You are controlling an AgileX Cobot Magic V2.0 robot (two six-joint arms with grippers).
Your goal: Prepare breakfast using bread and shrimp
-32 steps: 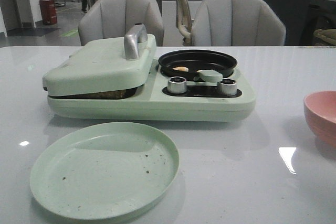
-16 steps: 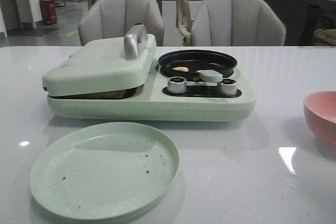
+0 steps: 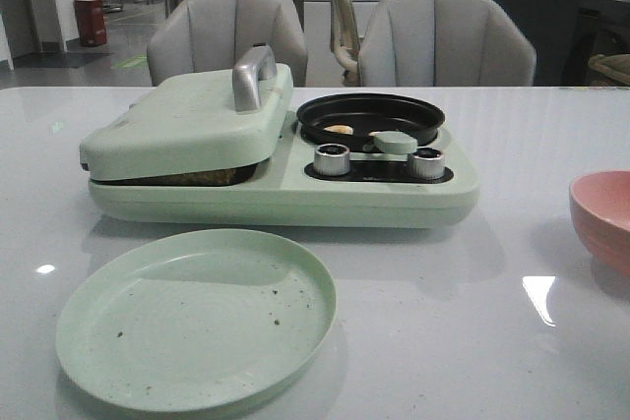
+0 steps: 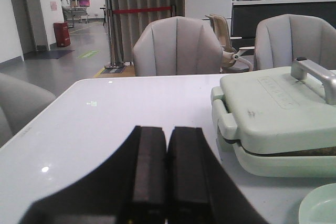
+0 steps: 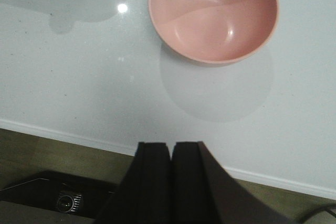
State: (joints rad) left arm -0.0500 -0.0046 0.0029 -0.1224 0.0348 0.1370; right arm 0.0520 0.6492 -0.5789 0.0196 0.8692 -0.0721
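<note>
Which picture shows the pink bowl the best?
The right wrist view: it looks down into most of the pink bowl, which is empty. The front view only catches part of it at the table's right edge. The left wrist view doesn't show it.

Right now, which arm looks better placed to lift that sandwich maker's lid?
Probably the left. Its shut left gripper faces the closed lid and its handle; the shut right gripper hangs by the pink bowl, farther off.

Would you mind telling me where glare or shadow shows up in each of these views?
Front view: bright ceiling-light glints on the table, and a soft shadow crosses the plate. Right wrist view: a glare spot beside the pink bowl, which casts a faint round shadow. Left wrist view: even light, small glints only.
</note>
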